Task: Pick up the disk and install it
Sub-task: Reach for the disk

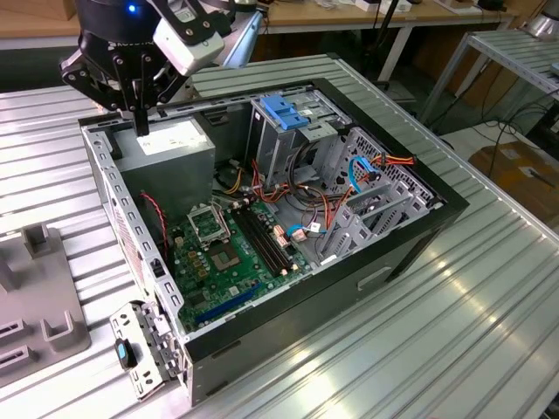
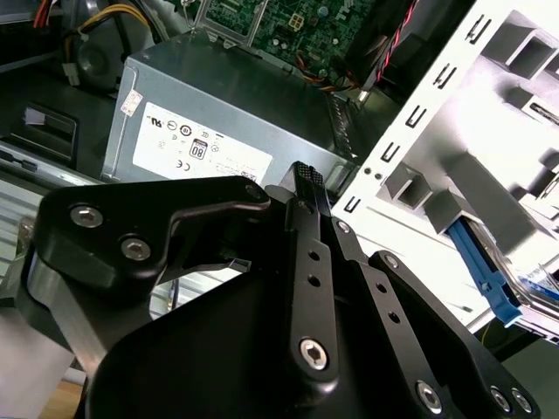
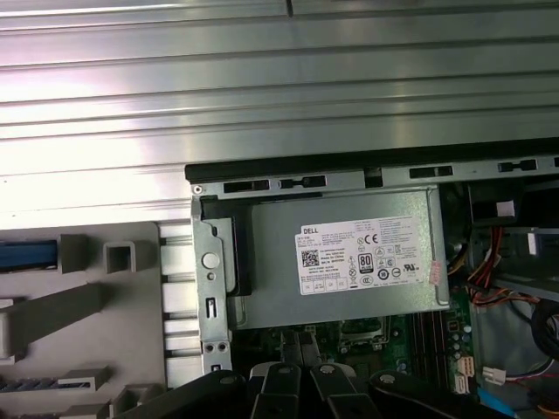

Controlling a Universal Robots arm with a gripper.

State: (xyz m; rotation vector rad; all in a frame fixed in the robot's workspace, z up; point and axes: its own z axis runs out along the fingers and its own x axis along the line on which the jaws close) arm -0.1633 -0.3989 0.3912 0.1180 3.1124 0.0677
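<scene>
My gripper hangs over the back left corner of the open computer case, just above the grey power-supply box. Its two black fingers lie together with nothing between them, so it is shut and empty. In the first wrist view the fingertips point at the case's edge beside the box. A blue edge sits in a slot of the grey holder outside the case; I cannot tell whether this is the disk. A bare blue bracket lies on top of the drive cage.
Inside the case lie the green motherboard, the silver drive cage and loose red, blue and orange cables. A grey slotted holder stands at the exterior view's left on the ribbed metal table. A metal latch plate sticks out at the case's front corner.
</scene>
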